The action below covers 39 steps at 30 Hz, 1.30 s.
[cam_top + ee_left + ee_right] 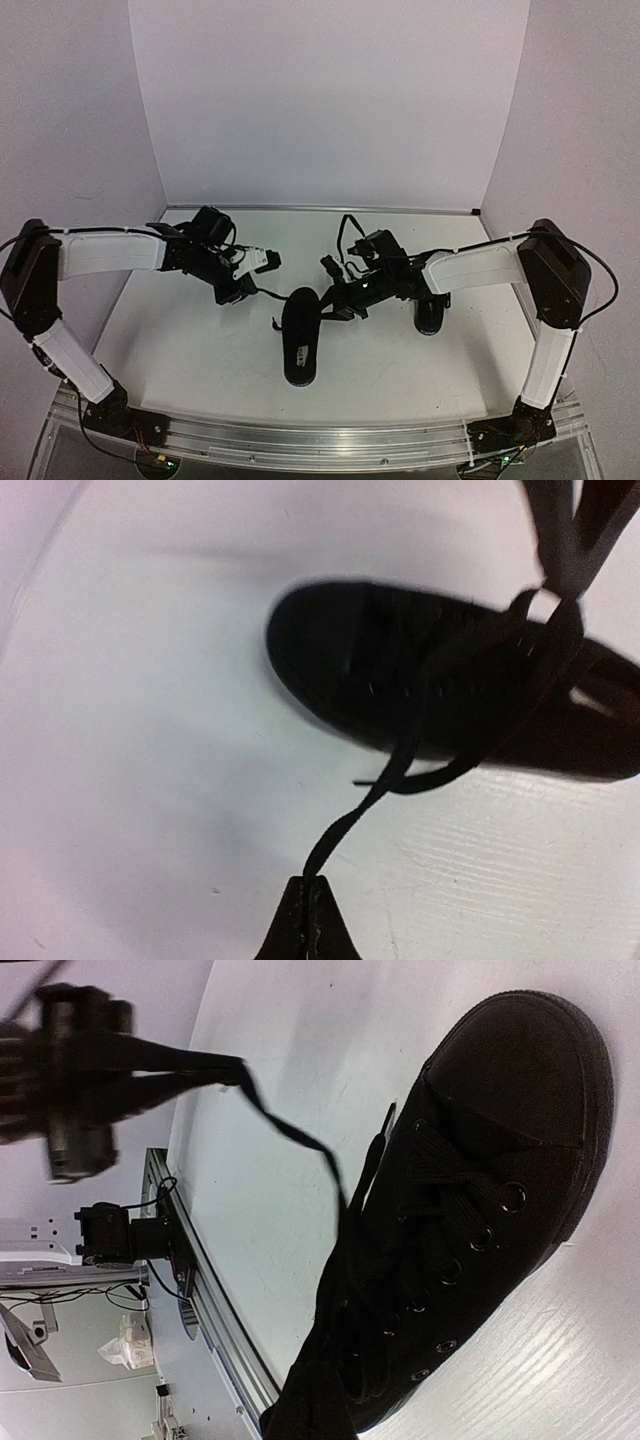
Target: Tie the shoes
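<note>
A black shoe (300,340) lies mid-table with its toe toward the far side; the left wrist view shows it as a dark oval (420,680). My left gripper (244,290) is to its left, shut on the end of a thin black lace (350,820) that runs taut from its tips (307,885) to the shoe. My right gripper (335,298) sits over the shoe's laced part, shut on another lace strand (548,592). In the right wrist view the shoe (480,1190) fills much of the right half and my fingers (315,1395) are a dark mass. A second shoe (430,318) lies under the right arm.
White walls close the table at the back and sides. The metal rail (320,440) with both arm bases runs along the near edge. In the right wrist view, the left gripper (75,1080) is blurred at the top left, with its lace (290,1135) stretching to the shoe.
</note>
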Available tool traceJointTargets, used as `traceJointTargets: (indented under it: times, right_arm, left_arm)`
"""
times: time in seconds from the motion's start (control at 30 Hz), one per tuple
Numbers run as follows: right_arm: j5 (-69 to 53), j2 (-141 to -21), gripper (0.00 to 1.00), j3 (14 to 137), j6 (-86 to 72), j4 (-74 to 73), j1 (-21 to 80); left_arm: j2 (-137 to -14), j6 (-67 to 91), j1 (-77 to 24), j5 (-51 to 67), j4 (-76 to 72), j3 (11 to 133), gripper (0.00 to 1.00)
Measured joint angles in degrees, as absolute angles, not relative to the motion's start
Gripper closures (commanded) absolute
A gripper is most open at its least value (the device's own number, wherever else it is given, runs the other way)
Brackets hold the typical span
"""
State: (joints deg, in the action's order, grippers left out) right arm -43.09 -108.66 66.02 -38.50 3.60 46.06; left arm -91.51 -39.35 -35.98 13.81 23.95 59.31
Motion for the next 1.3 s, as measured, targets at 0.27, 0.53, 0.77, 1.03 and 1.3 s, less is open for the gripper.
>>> traceJointTargets:
  times: [0.27, 0.53, 0.77, 1.03, 1.3]
  right_arm:
    - [-42.49, -108.81, 1.00, 67.07, -38.42, 3.50, 46.06]
    - [-41.70, -108.81, 1.00, 67.51, -38.44, 3.48, 46.06]
    - [-41.32, -108.81, 1.00, 67.51, -38.44, 3.49, 46.06]
    - [-41.17, -108.86, 1.00, 67.51, -38.44, 3.46, 46.06]
    - [-40.94, -108.95, 1.00, 67.51, -38.39, 3.46, 46.05]
  left_arm:
    - [-80.27, -31.03, -43.48, 11.26, 24.65, 59.67, 1.00]
    - [-79.81, -17.59, -51.98, 3.70, 33.93, 57.66, 1.00]
    - [-77.98, -7.78, -55.05, -1.72, 45.71, 57.27, 1.00]
    - [-83.98, 0.70, -60.39, -3.03, 54.31, 61.95, 1.00]
    - [-86.39, 3.04, -64.00, -0.98, 57.53, 63.70, 1.00]
